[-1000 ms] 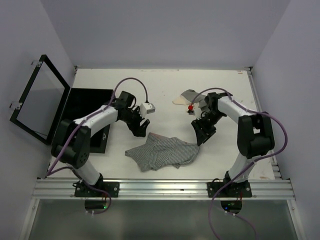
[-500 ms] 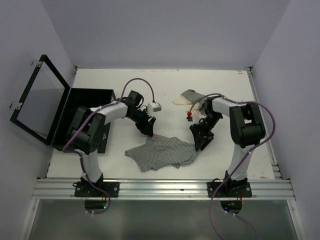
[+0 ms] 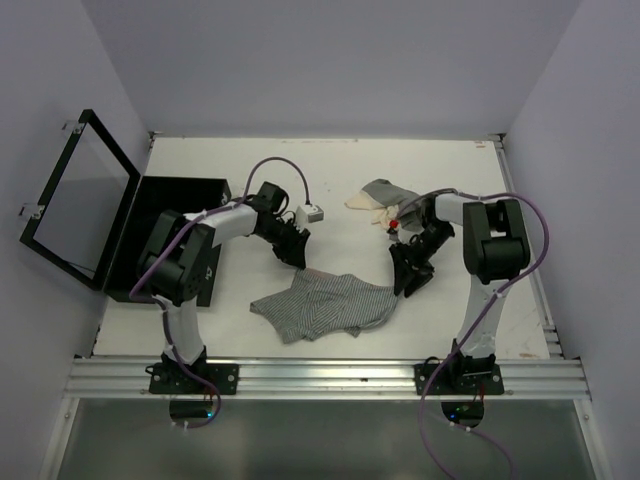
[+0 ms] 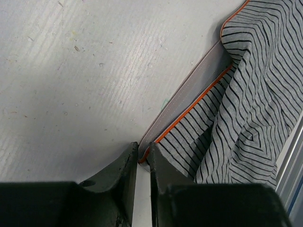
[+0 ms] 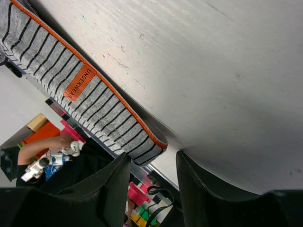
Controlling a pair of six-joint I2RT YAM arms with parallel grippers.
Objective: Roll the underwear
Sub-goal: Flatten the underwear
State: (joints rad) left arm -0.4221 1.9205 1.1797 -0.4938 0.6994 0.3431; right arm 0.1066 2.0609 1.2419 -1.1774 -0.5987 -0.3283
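Two states — left pincer point(image 4: 142, 150) clamped on underwear point(image 4: 246, 109), right pincer point(image 5: 152, 158) apart beside it.

L tool point(image 4: 143, 149) jaws nearly together; R tool point(image 5: 152, 159) jaws apart; both low.

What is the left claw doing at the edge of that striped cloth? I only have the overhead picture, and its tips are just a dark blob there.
Observer: In its wrist view, the left gripper has its jaws nearly together on a corner of the striped underwear, right at the grey waistband.
Operator: And the claw on the other side?
Observer: The right gripper has its jaws apart. The waistband's folded end lies just ahead of them and is not clamped.
Operator: Is there any writing on the cloth?
Observer: Yes. The right wrist view shows an orange tag on the band that reads UNDERWEAR.
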